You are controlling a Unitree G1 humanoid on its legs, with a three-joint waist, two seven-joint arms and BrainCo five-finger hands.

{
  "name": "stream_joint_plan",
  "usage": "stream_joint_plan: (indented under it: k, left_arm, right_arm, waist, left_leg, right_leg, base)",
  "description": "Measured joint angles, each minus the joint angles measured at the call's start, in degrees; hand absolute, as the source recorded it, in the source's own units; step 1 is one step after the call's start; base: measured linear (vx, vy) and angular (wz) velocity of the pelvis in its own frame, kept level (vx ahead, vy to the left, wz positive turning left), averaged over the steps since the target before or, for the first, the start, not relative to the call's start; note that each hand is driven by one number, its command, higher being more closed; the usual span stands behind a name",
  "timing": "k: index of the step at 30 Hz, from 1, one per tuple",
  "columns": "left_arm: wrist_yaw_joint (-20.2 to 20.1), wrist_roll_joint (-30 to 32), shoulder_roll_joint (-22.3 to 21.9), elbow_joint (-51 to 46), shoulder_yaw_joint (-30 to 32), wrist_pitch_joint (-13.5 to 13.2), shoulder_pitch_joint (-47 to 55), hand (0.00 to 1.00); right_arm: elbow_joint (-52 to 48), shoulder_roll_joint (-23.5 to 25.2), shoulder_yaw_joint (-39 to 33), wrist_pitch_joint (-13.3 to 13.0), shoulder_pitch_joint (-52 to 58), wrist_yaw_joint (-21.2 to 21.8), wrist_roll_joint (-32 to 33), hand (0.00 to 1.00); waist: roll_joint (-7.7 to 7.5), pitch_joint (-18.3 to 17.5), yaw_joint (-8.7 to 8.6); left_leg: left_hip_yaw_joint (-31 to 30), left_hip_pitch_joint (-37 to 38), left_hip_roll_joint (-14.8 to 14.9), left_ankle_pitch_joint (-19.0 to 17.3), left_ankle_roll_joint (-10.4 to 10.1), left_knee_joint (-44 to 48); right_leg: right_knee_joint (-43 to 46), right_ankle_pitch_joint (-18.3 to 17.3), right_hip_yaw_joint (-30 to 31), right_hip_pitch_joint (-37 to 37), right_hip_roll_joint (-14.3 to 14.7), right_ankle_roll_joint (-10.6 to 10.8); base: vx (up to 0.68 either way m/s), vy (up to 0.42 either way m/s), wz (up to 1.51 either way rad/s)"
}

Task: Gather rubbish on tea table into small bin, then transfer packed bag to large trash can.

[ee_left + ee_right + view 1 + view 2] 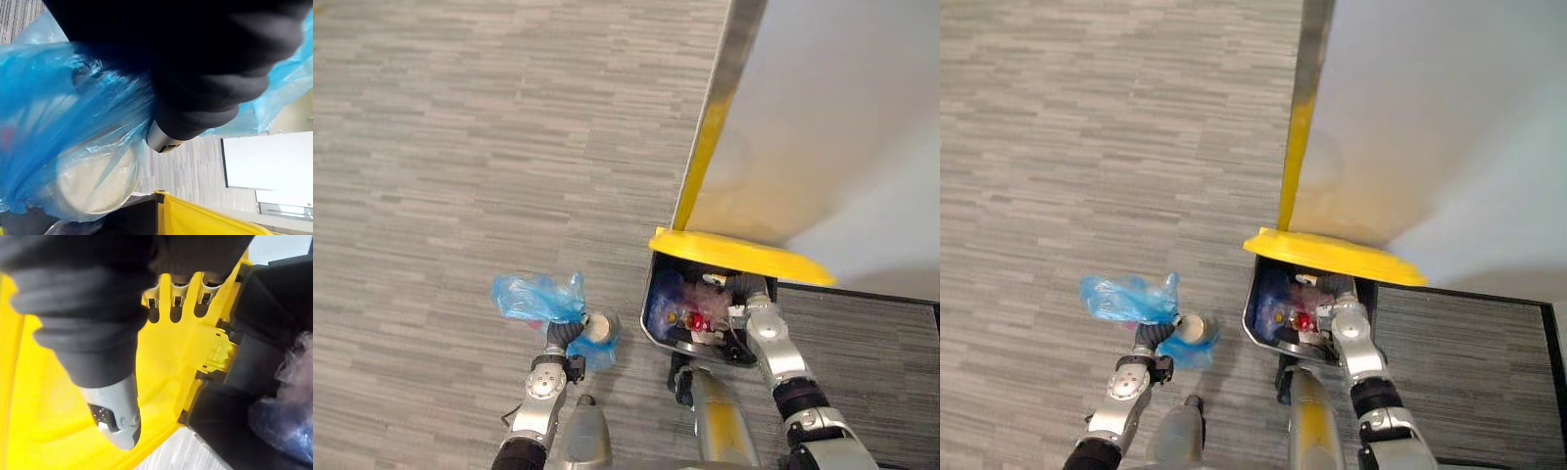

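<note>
Clutching blue bag [533, 299] beside bin edge [649, 299], left robot hand [566, 338]; right robot hand [752, 294] straight-fingered against yellow lid [734, 257], wide floor [460, 147] leftward.

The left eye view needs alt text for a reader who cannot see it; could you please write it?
The left hand grips a filled blue bag above grey floor, beside a dark trash can. The right hand reaches under the can's raised yellow lid; rubbish lies inside.

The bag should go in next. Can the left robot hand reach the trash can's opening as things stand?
Probably yes: the yellow lid is raised, the right robot hand against it, so the trash can stands open, and the left robot hand holds the blue bag just beside it.
</note>
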Motion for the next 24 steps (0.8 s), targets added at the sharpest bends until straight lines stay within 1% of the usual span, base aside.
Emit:
stream_joint_plan:
  k: [1,2,3,5,8,9,13,16,19,24]
  left_arm:
    - [0.0,-0.4,0.9,0.0,0.0,0.0,0.0,1.00]
    - [0.0,-1.0,1.6,0.0,-0.1,-0.2,0.0,1.00]
    - [0.0,-1.0,1.6,0.0,-0.2,-0.3,0.0,1.00]
    - [0.1,-1.0,2.2,0.0,-0.9,-1.0,-0.1,1.00]
    - [0.0,-1.0,2.6,0.0,-2.3,-1.6,-0.7,1.00]
    - [0.0,-1.0,2.6,0.0,-2.5,-2.0,-0.7,1.00]
    - [-0.1,-1.2,3.7,0.0,-4.4,-2.1,-0.7,1.00]
    - [-0.1,-1.6,4.0,-0.2,-5.0,-2.2,-1.2,1.00]
    - [-0.1,-2.2,4.2,-0.6,-6.3,-2.2,-1.9,1.00]
    - [-0.4,-4.0,4.4,-5.9,-9.4,-2.5,-2.1,1.00]
  right_arm:
    - [0.7,-1.5,0.7,0.0,-2.0,0.0,-1.0,0.00]
    - [2.3,-2.9,0.8,0.2,-5.0,0.0,-1.9,0.00]
    - [2.5,-3.2,0.8,0.2,-5.6,0.0,-2.0,0.00]
    - [3.9,-6.5,3.0,0.2,-9.1,0.0,-3.0,0.00]
    - [4.1,-8.3,3.3,0.2,-11.2,0.0,-3.0,0.00]
    - [4.2,-9.1,4.4,0.2,-12.0,0.0,-3.0,0.00]
    - [4.3,-9.8,5.3,0.2,-13.9,0.0,-3.6,0.00]
    - [4.7,-10.7,8.0,0.2,-15.5,0.1,-4.7,0.00]
    - [4.8,-10.8,9.1,0.2,-15.8,0.3,-5.2,0.00]
    - [4.8,-11.4,9.5,0.2,-15.8,0.6,-7.5,0.00]
  waist:
    - [-0.10,0.4,0.14]
    - [-0.09,0.6,0.13]
    - [-0.08,0.6,0.12]
    - [-0.04,0.8,-0.06]
    - [-0.06,1.8,-0.14]
    - [-0.16,1.9,-0.16]
    - [-0.24,2.0,-0.13]
    - [-0.58,2.7,-0.13]
    - [-0.79,2.8,-0.12]
    - [-1.33,3.2,-0.25]
  left_leg:
    - [-0.1,-0.2,0.0,0.0,0.0,0.0]
    - [0.0,-0.4,0.0,0.1,-0.1,0.0]
    - [0.0,-0.4,0.0,0.1,-0.1,0.0]
    - [0.0,-0.5,0.0,0.3,-0.4,0.4]
    - [0.0,-0.2,0.0,0.3,-0.5,0.7]
    - [0.0,-0.2,-0.1,0.3,-0.4,0.9]
    - [0.0,-0.6,-0.1,0.1,-0.1,1.5]
    - [0.0,-0.4,-0.1,0.1,-0.1,1.6]
    - [-0.1,-0.3,-0.1,0.0,0.0,1.7]
    - [-0.1,-0.1,-0.2,-0.1,0.1,1.8]
  right_leg:
    - [-0.7,0.6,0.1,0.0,0.3,0.0]
    - [-1.6,1.3,0.4,0.0,0.7,-0.8]
    - [-1.6,1.4,0.4,0.0,0.7,-0.8]
    - [-2.3,2.2,0.5,0.4,0.9,-1.9]
    - [-2.4,2.2,0.5,1.1,0.9,-2.0]
    - [-2.6,2.2,0.5,1.2,0.8,-2.0]
    - [-2.9,2.2,0.5,1.3,0.8,-2.1]
    - [-3.0,2.3,0.5,1.7,0.8,-2.1]
    - [-3.2,2.2,0.4,2.0,0.8,-2.1]
    - [-3.3,2.2,0.5,2.3,0.8,-2.0]
  base:
    - [0.01,0.013,-0.15]
    - [0.01,0.014,-0.13]
    - [0.02,0.023,-0.10]
    - [0.04,0.034,-0.05]
    - [0.04,0.051,0.02]
    - [0.02,0.042,0.01]
    - [0.03,0.029,0.01]
    - [0.00,0.000,0.00]
    - [0.00,0.000,0.00]
    - [0.00,0.000,0.00]
